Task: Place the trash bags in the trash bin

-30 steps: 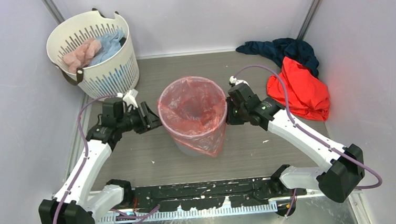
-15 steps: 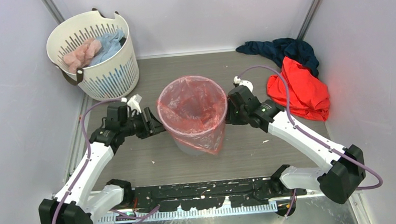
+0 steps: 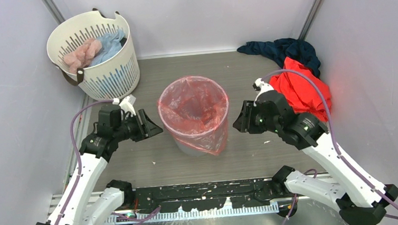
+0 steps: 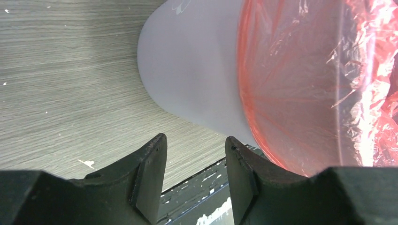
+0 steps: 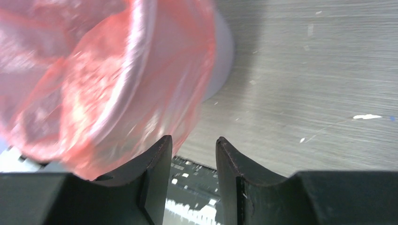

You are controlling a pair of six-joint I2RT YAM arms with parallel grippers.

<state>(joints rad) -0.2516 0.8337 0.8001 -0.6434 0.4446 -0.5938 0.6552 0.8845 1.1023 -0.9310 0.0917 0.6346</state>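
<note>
The light grey trash bin (image 3: 184,145) stands mid-floor, lined with the translucent red-pink trash bag (image 3: 194,110), whose edge is folded over the rim and hangs down the front. My left gripper (image 3: 154,129) is open just left of the bin, apart from it; in the left wrist view its jaws (image 4: 195,161) hold nothing, with the bin wall (image 4: 192,70) and bag (image 4: 300,84) ahead. My right gripper (image 3: 238,121) is open to the right of the bin, clear of the rim. In the right wrist view the jaws (image 5: 193,161) are empty beside the bag (image 5: 103,93).
A white slotted laundry basket (image 3: 104,71) with pink and blue cloth stands at the back left. A red-orange garment (image 3: 303,86) and a dark blue one (image 3: 282,48) lie at the back right. Walls close in on both sides.
My right gripper has opened, let go of the bag at the bin's right rim and pulled back to the right. The left gripper has drawn slightly away to the left.
</note>
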